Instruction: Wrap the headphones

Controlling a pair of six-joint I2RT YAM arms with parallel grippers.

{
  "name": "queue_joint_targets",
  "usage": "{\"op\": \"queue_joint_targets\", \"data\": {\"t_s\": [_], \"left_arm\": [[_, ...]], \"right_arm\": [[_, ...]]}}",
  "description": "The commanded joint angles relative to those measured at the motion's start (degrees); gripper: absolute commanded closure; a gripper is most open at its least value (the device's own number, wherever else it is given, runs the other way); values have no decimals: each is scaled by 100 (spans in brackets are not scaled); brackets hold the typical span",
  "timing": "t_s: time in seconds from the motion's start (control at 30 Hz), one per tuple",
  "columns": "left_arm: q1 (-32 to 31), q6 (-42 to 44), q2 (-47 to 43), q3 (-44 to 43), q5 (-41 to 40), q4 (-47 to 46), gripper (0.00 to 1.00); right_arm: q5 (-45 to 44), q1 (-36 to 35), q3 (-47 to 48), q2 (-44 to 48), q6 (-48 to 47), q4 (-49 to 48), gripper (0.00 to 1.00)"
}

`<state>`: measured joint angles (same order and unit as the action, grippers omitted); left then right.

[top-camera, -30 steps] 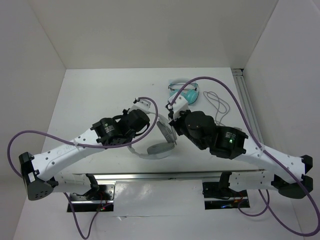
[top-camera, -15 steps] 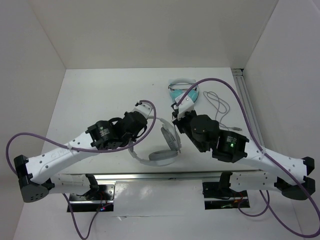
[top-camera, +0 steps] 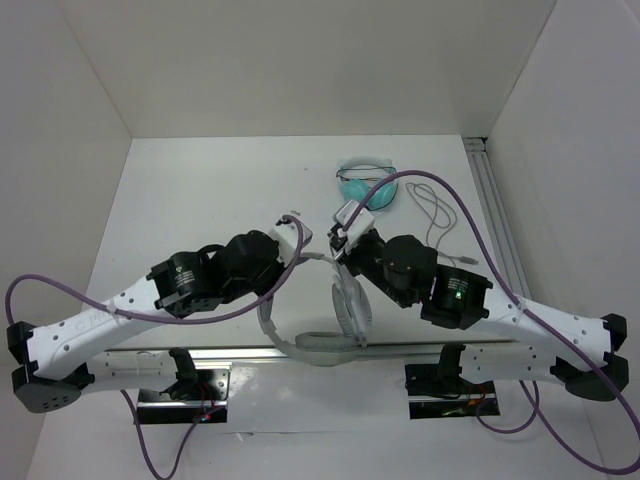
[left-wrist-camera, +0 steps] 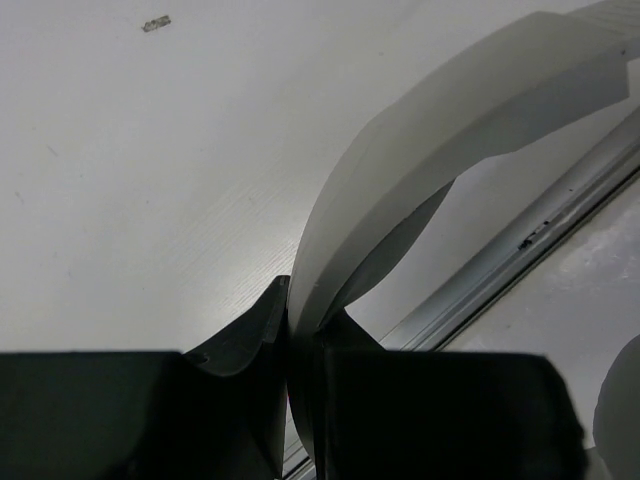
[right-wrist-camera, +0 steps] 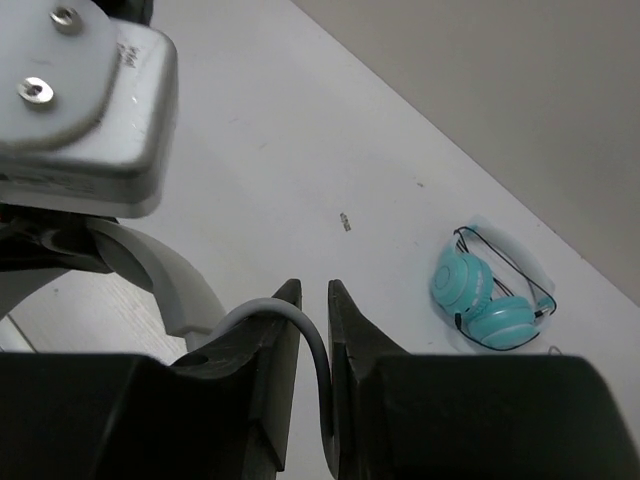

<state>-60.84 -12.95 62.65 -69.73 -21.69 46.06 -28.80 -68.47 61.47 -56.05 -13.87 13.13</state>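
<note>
Headphones: white-grey, wide headband; lower centre of the top view, between both grippers.
Left gripper: clamped on the headband edge.
Right gripper: narrow, opening around the grey cable.

Two headsets, two pincers on my table

I count two pairs of headphones: one large set of white headphones and one small set of teal headphones. There is one thin pale cable. Of my own: two arms, one left pincer, one right pincer, and two purple leads.
</note>
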Motion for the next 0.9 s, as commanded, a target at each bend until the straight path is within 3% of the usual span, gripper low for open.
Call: {"op": "queue_joint_targets", "data": {"t_s": [0.0,0.17,0.3,0.43,0.73,0.87], "left_arm": [[-77,214,-341,21,771,-405,100],[-129,346,-421,21,1228,-405,100],[-130,346,-70,21,1107,-405,100],[-183,346,203,-31,1167,-352,100],[-183,346,28,-31,1396,-352,100],[-183,399,-183,-31,1545,-352,100]], "right_arm": [[50,-35,102,42,-116,-311,76],[110,-35,321,-212,-116,58,75],[286,-35,672,-319,-63,550,81],[235,-88,725,-319,-63,621,80],[-187,17,673,-547,-116,674,77],[-127,228,612,-784,-63,735,80]]}}
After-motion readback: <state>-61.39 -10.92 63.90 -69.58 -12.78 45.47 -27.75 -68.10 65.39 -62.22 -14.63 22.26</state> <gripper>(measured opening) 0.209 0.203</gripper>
